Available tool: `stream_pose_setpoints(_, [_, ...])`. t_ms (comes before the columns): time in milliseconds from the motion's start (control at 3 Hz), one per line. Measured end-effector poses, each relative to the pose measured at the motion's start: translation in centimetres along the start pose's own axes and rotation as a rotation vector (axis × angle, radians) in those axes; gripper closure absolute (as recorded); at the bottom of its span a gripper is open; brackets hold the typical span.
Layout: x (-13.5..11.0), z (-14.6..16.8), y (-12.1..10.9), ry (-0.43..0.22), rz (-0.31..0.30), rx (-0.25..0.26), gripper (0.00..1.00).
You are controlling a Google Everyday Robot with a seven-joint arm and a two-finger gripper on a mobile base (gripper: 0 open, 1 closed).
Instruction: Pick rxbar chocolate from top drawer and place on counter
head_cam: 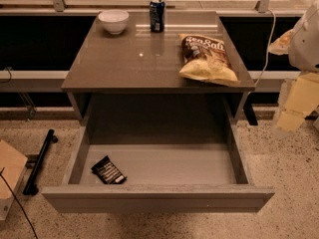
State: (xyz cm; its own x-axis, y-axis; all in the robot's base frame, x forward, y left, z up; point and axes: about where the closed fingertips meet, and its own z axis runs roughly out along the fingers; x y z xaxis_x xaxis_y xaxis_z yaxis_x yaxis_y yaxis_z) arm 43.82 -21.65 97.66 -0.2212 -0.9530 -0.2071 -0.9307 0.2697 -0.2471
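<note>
1. The top drawer (159, 197) stood pulled wide open, and the rxbar chocolate (108, 171) lay flat near its front-left corner, turned at an angle, in plain sight.
2. Up on the counter (129, 59): a chip bag (207, 58) by the right front edge, a white bowl (113, 21) and a dark can (157, 15) along the back.
3. The gripper (291, 111) hung at the far right, off the counter's right side, well apart from the bar; open or closed, I could not tell.
4. A black rod (40, 161) lay on the floor left of the drawer.
</note>
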Motion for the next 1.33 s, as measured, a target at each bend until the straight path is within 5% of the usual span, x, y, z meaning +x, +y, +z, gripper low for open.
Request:
stream_pose_setpoints(333, [-0.3,0.1,0.0,-0.009,-0.003,0.000,0.00])
stream_pose_setpoints(1333, [-8.1,6.0,0.4,-0.335,-0.066,-0.067,0.00])
